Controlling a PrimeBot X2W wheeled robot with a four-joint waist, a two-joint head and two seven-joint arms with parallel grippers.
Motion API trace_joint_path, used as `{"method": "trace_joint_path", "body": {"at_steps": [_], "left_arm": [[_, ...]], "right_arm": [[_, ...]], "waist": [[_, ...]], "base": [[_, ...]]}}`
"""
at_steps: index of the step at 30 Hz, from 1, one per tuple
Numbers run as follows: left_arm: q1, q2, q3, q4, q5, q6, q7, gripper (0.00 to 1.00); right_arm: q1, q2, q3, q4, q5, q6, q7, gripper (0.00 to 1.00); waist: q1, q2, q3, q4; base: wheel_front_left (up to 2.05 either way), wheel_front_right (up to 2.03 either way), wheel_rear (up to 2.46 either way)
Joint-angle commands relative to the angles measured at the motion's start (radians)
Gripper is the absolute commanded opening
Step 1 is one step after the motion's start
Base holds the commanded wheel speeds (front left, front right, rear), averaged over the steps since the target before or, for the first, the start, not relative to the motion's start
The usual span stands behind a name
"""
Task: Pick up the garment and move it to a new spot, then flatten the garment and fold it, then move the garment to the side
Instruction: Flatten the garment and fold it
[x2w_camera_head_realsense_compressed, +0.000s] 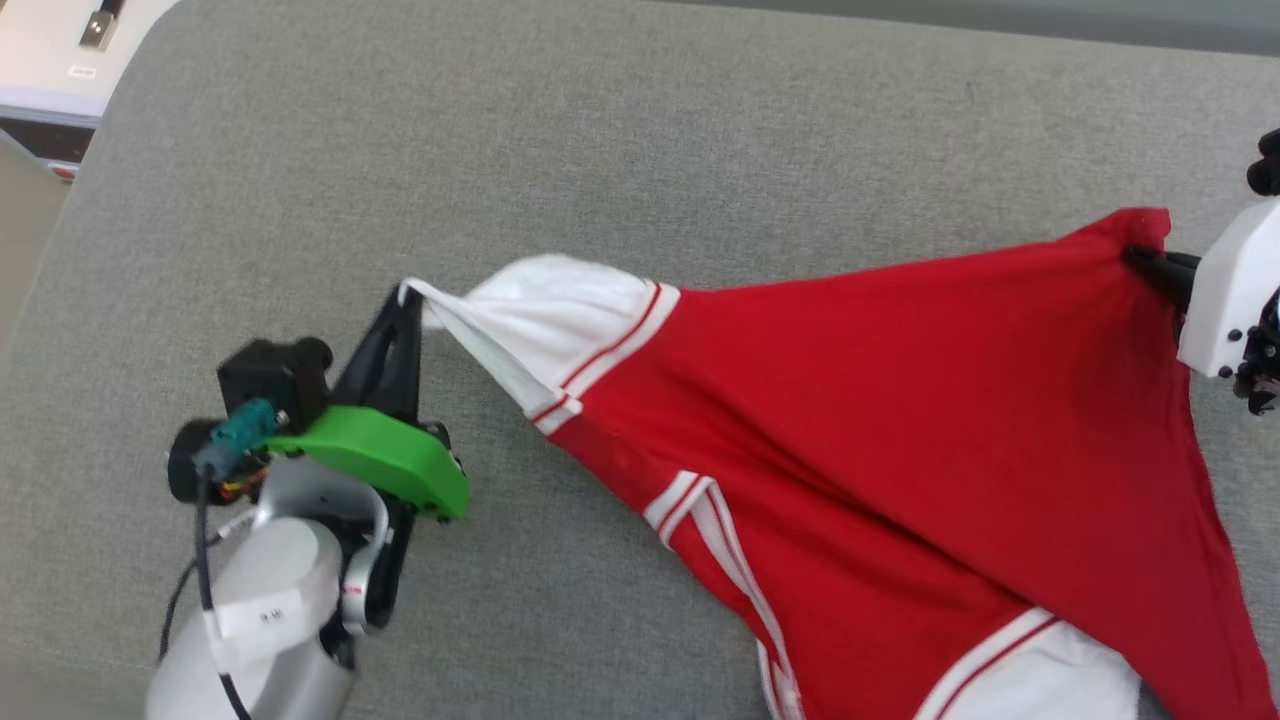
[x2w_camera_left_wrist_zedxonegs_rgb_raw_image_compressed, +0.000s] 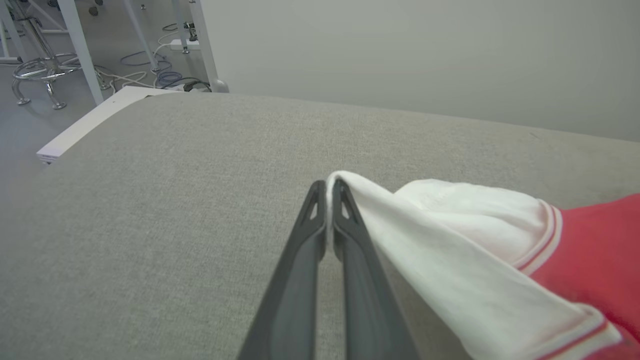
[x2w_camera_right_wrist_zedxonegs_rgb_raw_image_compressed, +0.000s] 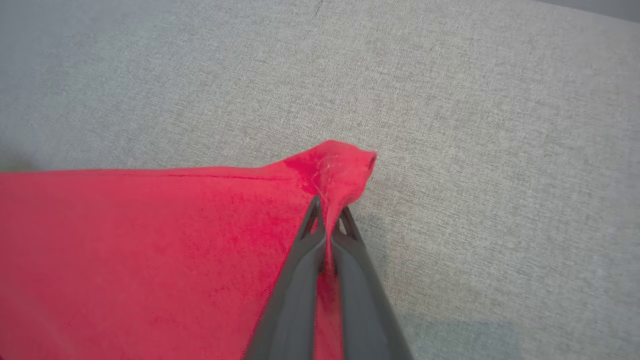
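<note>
The garment (x2w_camera_head_realsense_compressed: 900, 420) lies stretched across the grey upholstered surface (x2w_camera_head_realsense_compressed: 600, 130), taking up the middle and right of the head view and running off its bottom edge. Its taut upper edge is the long axis. It goes nearly straight from the robot's left to its right and rises only slightly toward the right. Below that line the red cloth fans toward the robot in a broad triangle.

The left gripper (x2w_camera_head_realsense_compressed: 405, 295) sits at the left end of the line, with its fingers pressed together on the tip of a white sleeve (x2w_camera_head_realsense_compressed: 560, 310). In the left wrist view a thin fold of white cloth is pinched between the two dark tips, and the sleeve is drawn out to a point facing the robot's left. Red-and-white striped trim (x2w_camera_head_realsense_compressed: 620, 350) marks where the sleeve meets the red body. A green bracket (x2w_camera_head_realsense_compressed: 385, 455) is mounted on that wrist.

The right gripper (x2w_camera_head_realsense_compressed: 1140, 255) is at the far right, clamped on a red corner (x2w_camera_head_realsense_compressed: 1145, 225) of the cloth. In the right wrist view the corner bunches up past the closed tips. That corner points to the robot's right.

A striped band (x2w_camera_head_realsense_compressed: 700, 510) slants down the red cloth toward the bottom edge, and a second white sleeve (x2w_camera_head_realsense_compressed: 1040, 675) lies at the lower right

Whether the middle of the cloth touches the surface or hangs just over it cannot be told
</note>
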Motion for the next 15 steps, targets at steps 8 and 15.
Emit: {"method": "trace_joint_path", "body": {"at_steps": [8,15], "left_arm": [[-0.275,0.039,0.053,0.088,-0.025,-0.057,0.034,0.00],[-0.530,0.027,0.058,0.245,-0.021,-0.097,0.039,0.00]], "right_arm": [[-0.114,0.060,-0.008,0.095,-0.087,-0.001,-0.138,0.00],[-0.256,0.103,-0.032,0.197,-0.144,-0.001,-0.239,0.00]], "waist": [[0.0000,0.0000,-0.091,-0.087],[0.0000,0.0000,-0.085,-0.127]], "base": [[0.00,0.00,0.00],[0.00,0.00,0.00]]}}
